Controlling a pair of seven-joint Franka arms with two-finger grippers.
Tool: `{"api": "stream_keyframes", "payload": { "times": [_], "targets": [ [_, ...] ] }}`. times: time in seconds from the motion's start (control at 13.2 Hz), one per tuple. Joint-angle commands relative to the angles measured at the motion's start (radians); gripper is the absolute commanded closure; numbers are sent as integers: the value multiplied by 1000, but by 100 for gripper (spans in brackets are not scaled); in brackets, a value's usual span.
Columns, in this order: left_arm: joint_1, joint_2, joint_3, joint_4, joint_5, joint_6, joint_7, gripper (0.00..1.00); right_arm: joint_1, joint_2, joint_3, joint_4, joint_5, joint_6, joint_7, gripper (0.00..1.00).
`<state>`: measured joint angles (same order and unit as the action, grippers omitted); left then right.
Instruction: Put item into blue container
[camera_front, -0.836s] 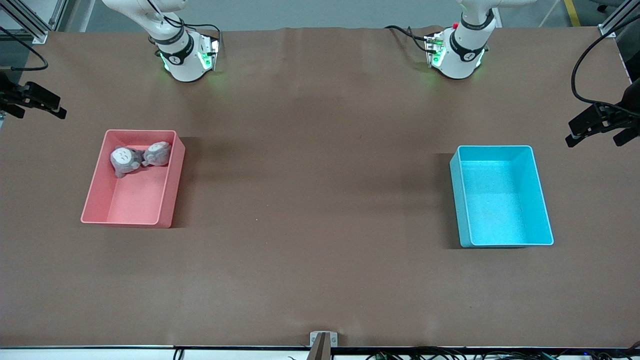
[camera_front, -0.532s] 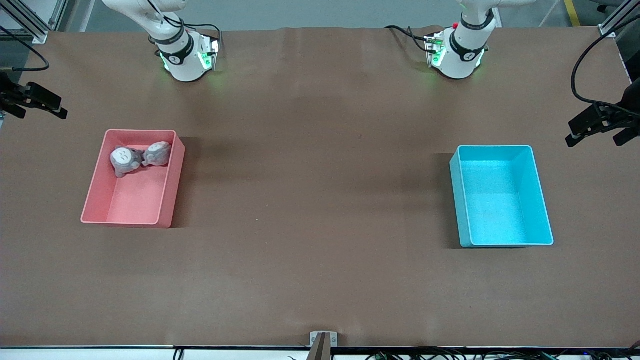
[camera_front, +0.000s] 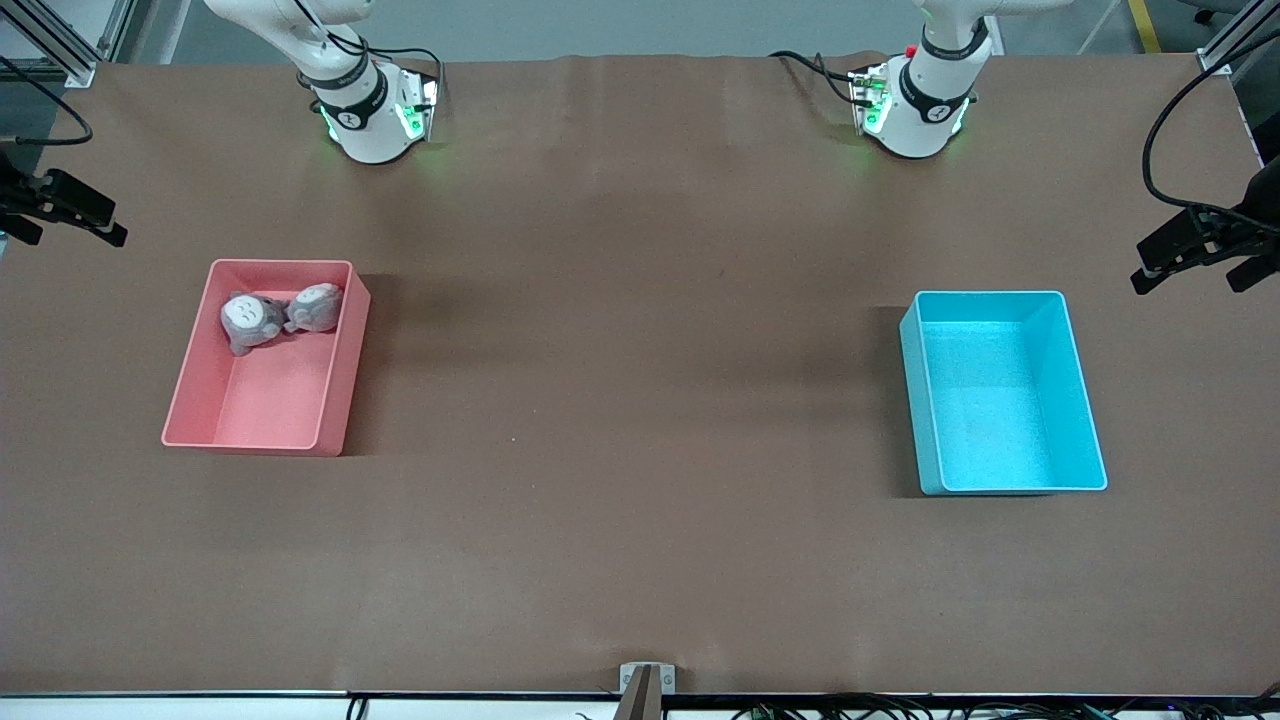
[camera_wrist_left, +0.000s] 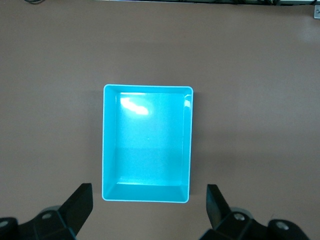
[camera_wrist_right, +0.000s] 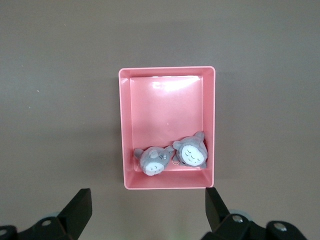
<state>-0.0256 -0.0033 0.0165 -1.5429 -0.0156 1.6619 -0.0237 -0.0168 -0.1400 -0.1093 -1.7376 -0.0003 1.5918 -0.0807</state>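
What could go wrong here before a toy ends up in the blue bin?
The two plush toys lie touching each other, tight against the wall of the pink bin; the open right gripper might catch both or bump the wall. The blue bin stands at the left arm's end of the table, so a long carry or a handover to the left gripper could drop the toy.

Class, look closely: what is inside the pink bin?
Two grey plush toys lie side by side in the pink bin, at the end farther from the front camera. The remaining floor is bare; anything under the toys is hidden.
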Motion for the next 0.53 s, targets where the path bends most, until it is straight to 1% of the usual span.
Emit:
{"api": "stream_keyframes", "payload": {
  "times": [0.0, 0.46],
  "targets": [
    [0, 3, -3, 20, 9, -21, 1, 0, -3, 13, 3, 15, -3, -4, 7, 0],
    [0, 3, -3, 20, 8, -21, 1, 0, -12, 13, -1, 10, 5, -3, -25, 0]
  ]
}}
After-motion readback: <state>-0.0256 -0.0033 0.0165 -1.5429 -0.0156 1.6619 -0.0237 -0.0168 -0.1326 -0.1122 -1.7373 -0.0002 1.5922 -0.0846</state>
